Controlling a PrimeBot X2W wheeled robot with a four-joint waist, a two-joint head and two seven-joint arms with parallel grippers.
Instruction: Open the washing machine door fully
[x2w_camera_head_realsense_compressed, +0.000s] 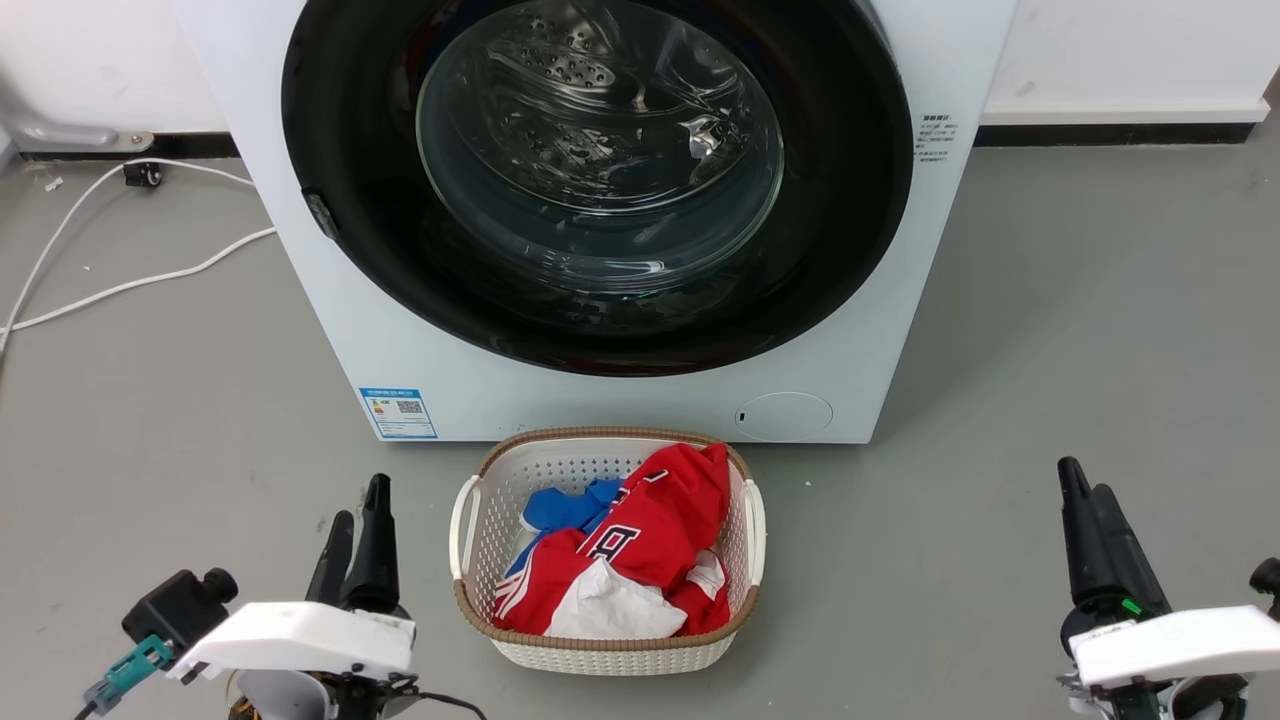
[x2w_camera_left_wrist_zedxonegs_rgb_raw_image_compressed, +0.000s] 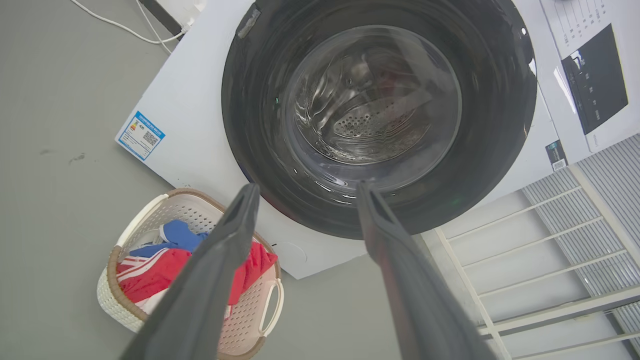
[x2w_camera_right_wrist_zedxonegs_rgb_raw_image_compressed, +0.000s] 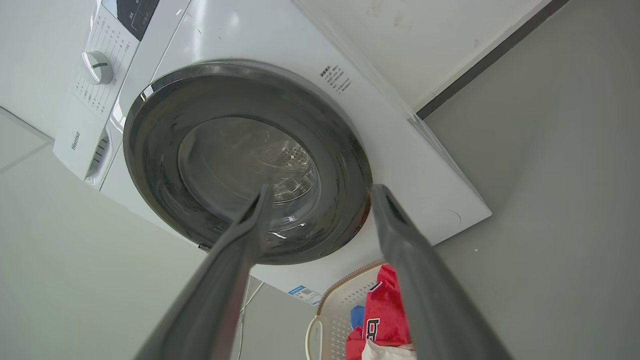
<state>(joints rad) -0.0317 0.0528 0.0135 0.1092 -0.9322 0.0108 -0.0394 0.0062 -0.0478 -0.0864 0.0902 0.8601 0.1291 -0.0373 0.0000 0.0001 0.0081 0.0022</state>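
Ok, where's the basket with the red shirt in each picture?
Head view: the basket is at the bottom centre.
Left wrist view: the basket is at the lower left.
Right wrist view: the basket is at the bottom edge, right of centre.
Shared landmark: the washing machine door, the big black circle.

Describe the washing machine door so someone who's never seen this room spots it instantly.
Find the white washing machine against the wall, behind the laundry basket of clothes. The washing machine door is the large glossy black disc across its front, with a bulging clear glass centre. Unlike the small white filter cover at lower right, it is dark and far bigger.
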